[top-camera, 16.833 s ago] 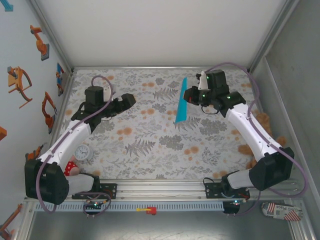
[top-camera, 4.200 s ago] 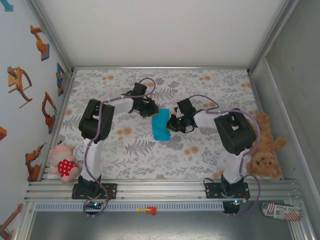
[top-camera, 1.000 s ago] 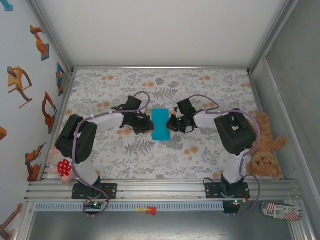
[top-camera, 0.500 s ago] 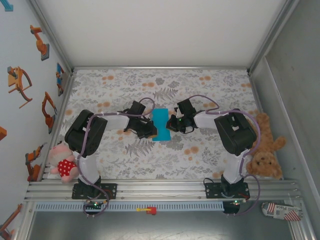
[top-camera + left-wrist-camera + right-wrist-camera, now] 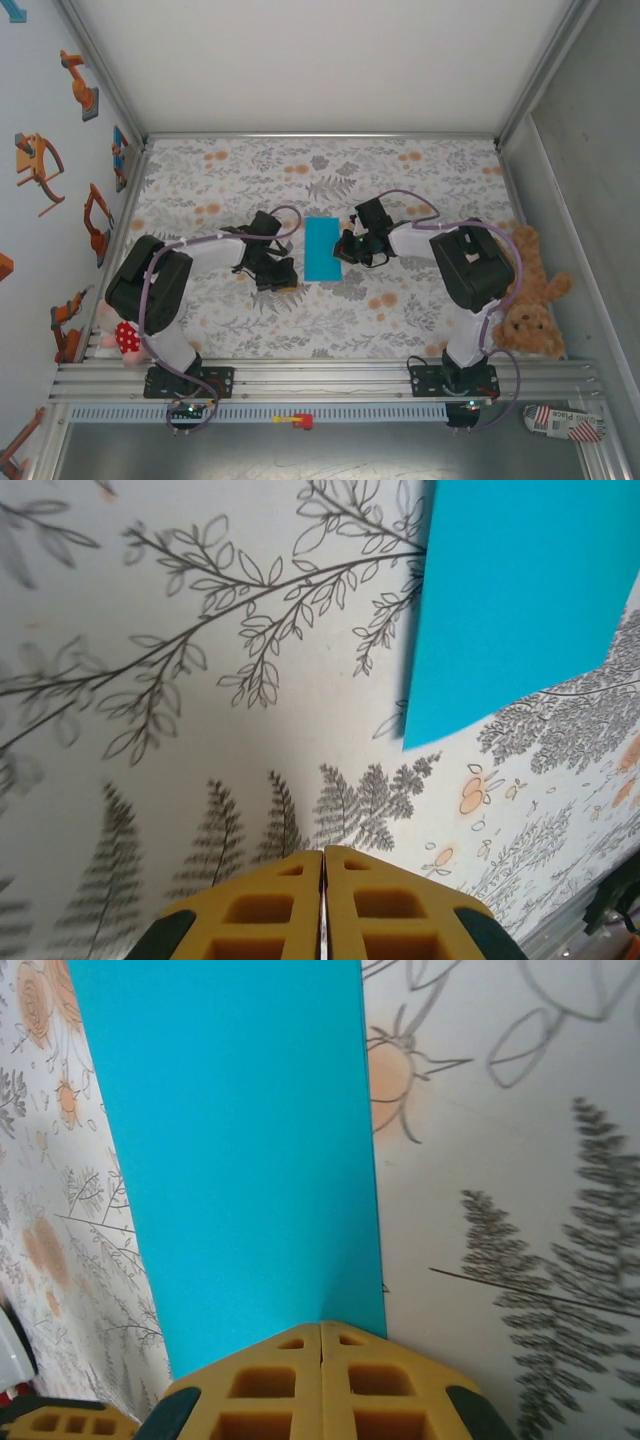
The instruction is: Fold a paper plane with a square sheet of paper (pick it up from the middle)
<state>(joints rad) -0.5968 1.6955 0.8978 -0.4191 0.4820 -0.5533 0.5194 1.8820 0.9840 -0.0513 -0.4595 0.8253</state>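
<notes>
The square sheet of paper (image 5: 322, 248) lies flat near the middle of the desk, on the floral tablecloth (image 5: 420, 180). From above it shows as a turquoise rectangle, longer than it is wide, with its long sides running away from the arm bases (no point or wing shape shows on it).

The right fingers (image 5: 346, 247) sit at the paper's right long edge. In the right wrist view the two yellow pads (image 5: 290, 1360) are clenched together with no gap, their tips over the near edge of the paper (image 5: 230, 1140). I cannot tell whether any paper is nipped between them or whether they just press down on it.

The left fingers (image 5: 282, 275) are low over the cloth just left of the paper's near left corner, apart from it. In the left wrist view they (image 5: 280, 890) are nearly closed and grasp nothing, with bare fern-printed cloth between them and the paper's corner (image 5: 520, 590).

A brown teddy bear (image 5: 530, 300) lies at the desk's right edge. A pink doll (image 5: 120, 335) lies at the near left.
</notes>
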